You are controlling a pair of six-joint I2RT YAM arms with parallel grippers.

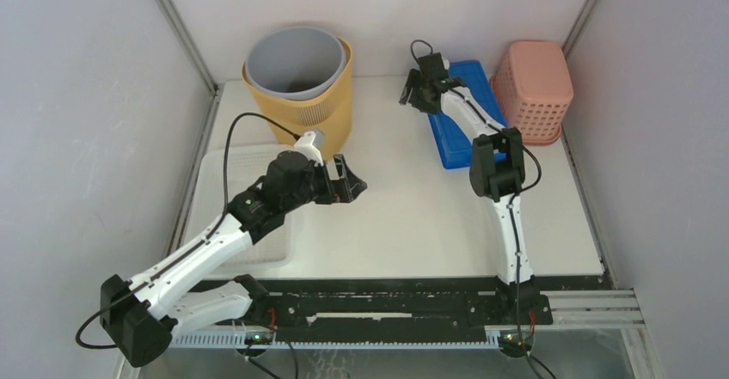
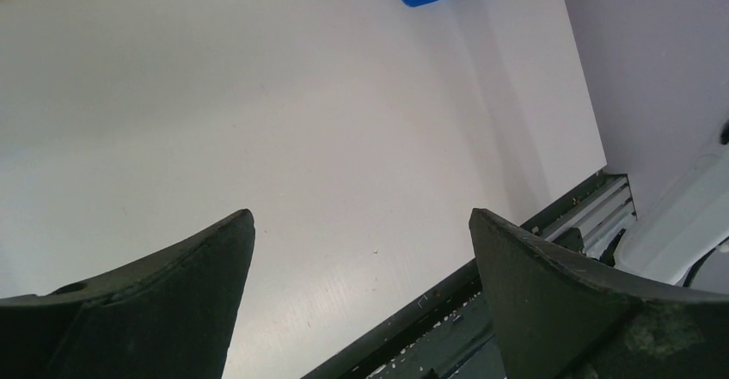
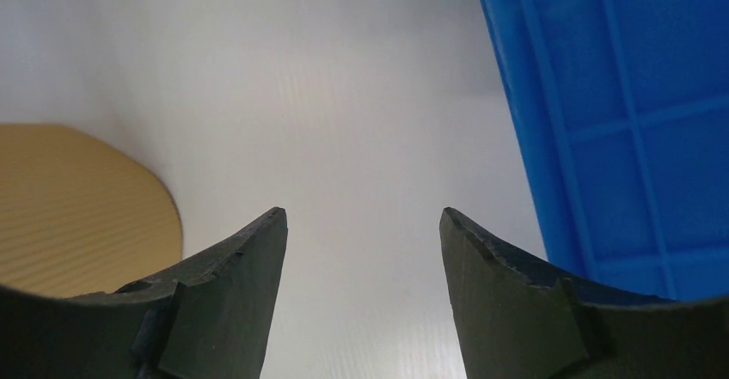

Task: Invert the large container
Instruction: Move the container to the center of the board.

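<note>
Large container (image 1: 331,108) upright, mouth up, back left on table (image 1: 404,216), grey liner (image 1: 292,57) nested inside. Left gripper (image 1: 352,180) just in front, jaws apart. Right gripper (image 1: 414,94) likewise spread, beside blue tray (image 1: 456,143), near pink basket (image 1: 533,91)

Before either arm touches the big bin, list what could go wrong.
1. A grey liner sits inside the yellow container, off-centre; it may slide out when tipped.
2. The container is far wider than the open left claw beside it, so a rim grip could slip.
3. It stands by the back wall, next to the white tray; rolling it over might knock either.
</note>
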